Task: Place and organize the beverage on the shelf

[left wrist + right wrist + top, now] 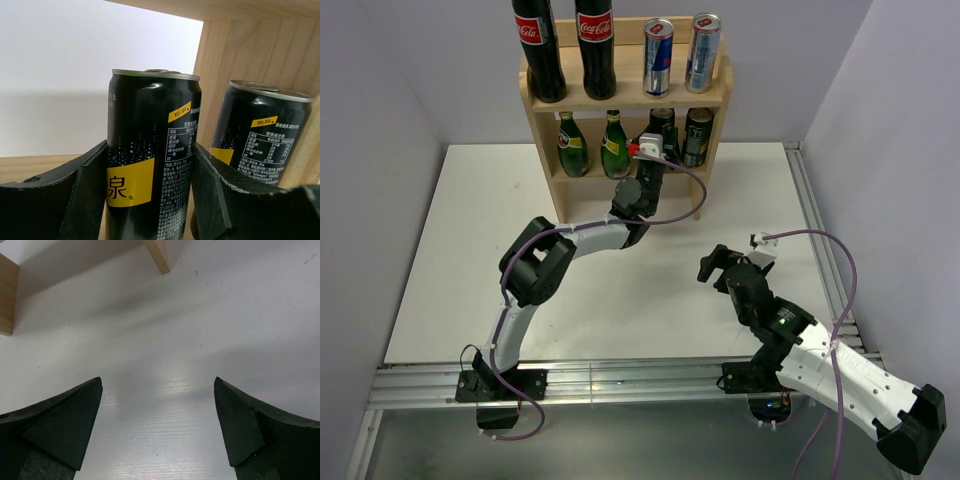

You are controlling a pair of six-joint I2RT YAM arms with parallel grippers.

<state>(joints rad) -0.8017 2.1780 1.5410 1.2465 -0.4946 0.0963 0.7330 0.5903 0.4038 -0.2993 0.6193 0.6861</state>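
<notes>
The two-tier wooden shelf (625,103) stands at the back of the table. Its top tier holds two Coca-Cola bottles (540,50) and two slim cans (658,57). Its lower tier holds two green bottles (572,145) and a black can (697,136) at the far right. My left gripper (655,152) reaches into the lower tier and is shut on a second black-and-yellow can (150,130), upright just left of the other black can (260,135). My right gripper (720,262) is open and empty above the white table, right of centre.
The shelf's right side panel (250,55) stands just right of the two black cans. The shelf's feet (157,255) show ahead of my right gripper (157,385). Grey walls enclose the table; an aluminium rail (620,380) runs along its near edge.
</notes>
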